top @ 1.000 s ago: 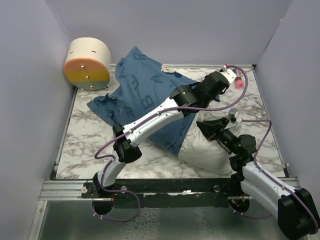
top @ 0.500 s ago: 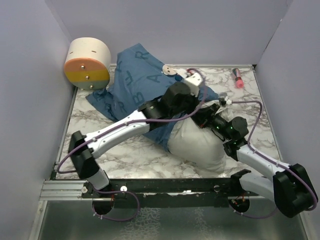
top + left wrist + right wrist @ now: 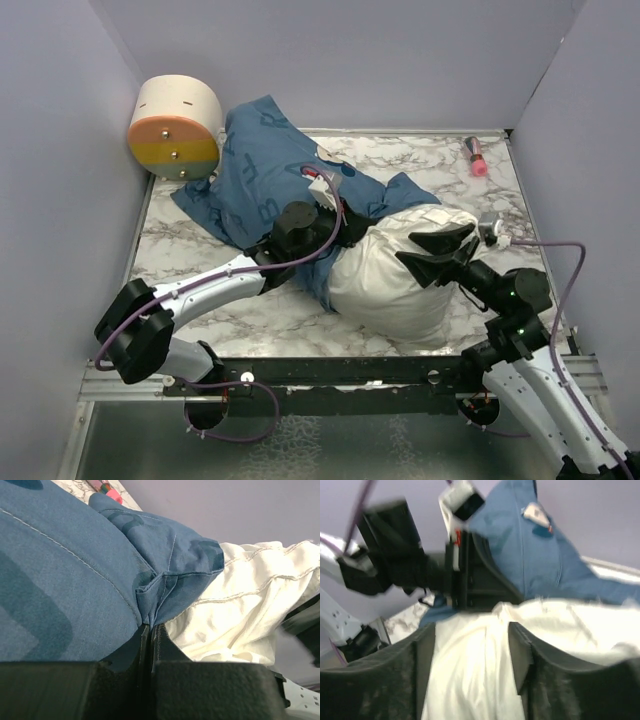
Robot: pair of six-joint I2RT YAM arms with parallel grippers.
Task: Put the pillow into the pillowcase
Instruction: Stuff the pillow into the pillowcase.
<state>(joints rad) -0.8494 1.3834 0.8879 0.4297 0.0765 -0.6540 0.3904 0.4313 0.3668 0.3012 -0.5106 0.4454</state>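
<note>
From above, the pillow lies on the bench, with one edge just under the pillowcase hem.

Left wrist: the left end effector is pinched tight on that hem, likely to hold the opening over the pillow.

Right wrist: the right end effector straddles the pillow with its fingers parted and gripping nothing, probably ready to push it in.

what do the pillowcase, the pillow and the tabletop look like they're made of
Pillowcase: thin woven cloth, matte blue, likely cotton; stitched seams and soft folds show. Pillow: white fabric shell, matte, creased and plump, so probably soft filling. Tabletop: marble-look grey-veined white surface, possibly a printed laminate.
</note>
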